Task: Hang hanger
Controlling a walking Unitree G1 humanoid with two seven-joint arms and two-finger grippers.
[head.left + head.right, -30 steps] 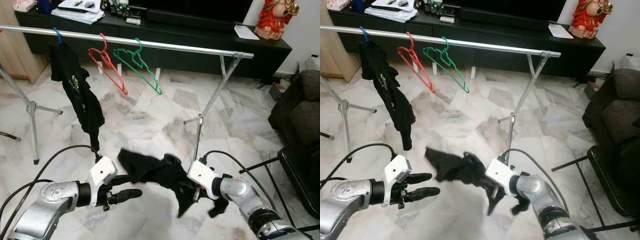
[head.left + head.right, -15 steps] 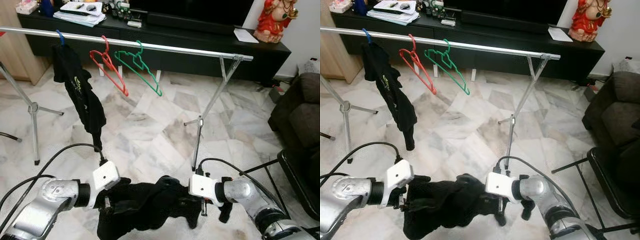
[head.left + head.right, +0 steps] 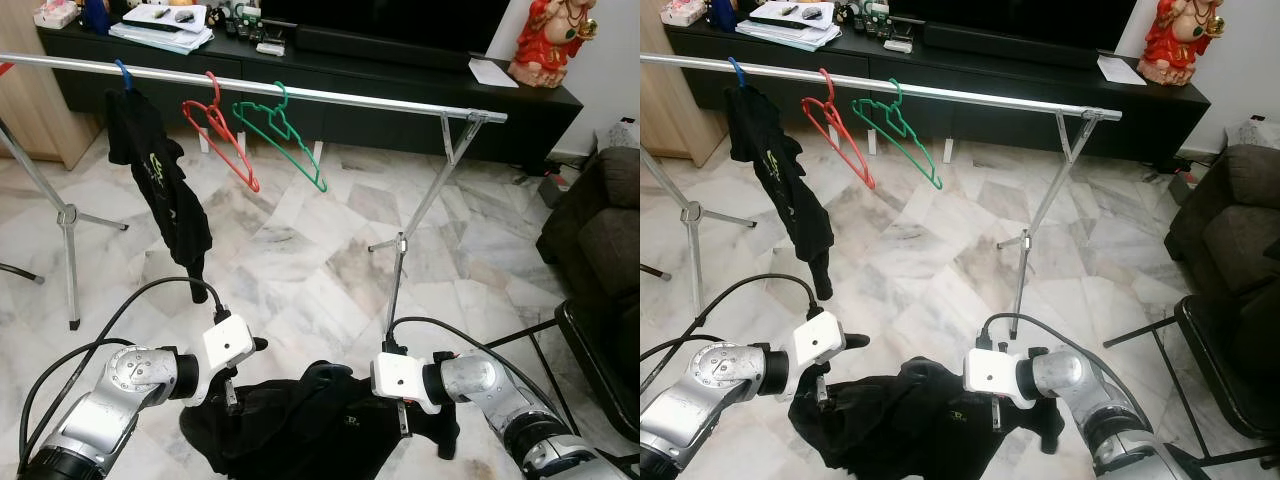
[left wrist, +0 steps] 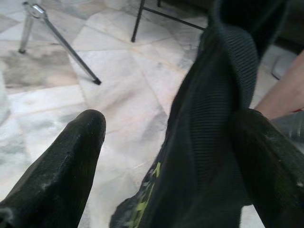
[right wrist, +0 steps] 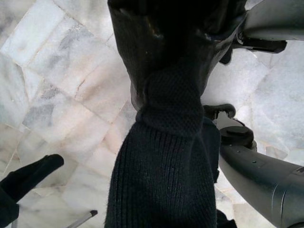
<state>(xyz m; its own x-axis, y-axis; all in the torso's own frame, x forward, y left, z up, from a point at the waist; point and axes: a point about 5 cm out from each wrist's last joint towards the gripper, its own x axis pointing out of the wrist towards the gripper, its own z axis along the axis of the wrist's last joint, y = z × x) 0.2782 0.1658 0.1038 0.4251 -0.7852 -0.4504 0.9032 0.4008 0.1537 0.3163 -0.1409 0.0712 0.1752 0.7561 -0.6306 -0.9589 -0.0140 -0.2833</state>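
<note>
A black garment [image 3: 300,430] sags low over the floor between my two grippers. My left gripper [image 3: 243,372] is open at the garment's left end. In the left wrist view the ribbed collar [image 4: 209,142] drapes against one finger while the other finger [image 4: 61,166] stands clear. My right gripper [image 3: 425,432] is closed at the garment's right end, with the ribbed cloth pinched between its fingers. Ahead, a red hanger [image 3: 225,140] and a green hanger [image 3: 290,140] hang bare on the metal rail [image 3: 380,100]. A black shirt [image 3: 160,190] hangs on a blue hanger at the rail's left.
The rail's legs [image 3: 400,270] stand on the marble floor in front of me. A black TV console [image 3: 400,60] runs behind the rail. A dark sofa [image 3: 600,220] and a black frame [image 3: 590,340] sit to the right.
One second ago only my right gripper carried the garment, raised, and my left gripper was free. The left gripper has since come into the garment, and has sunk slightly lower.
</note>
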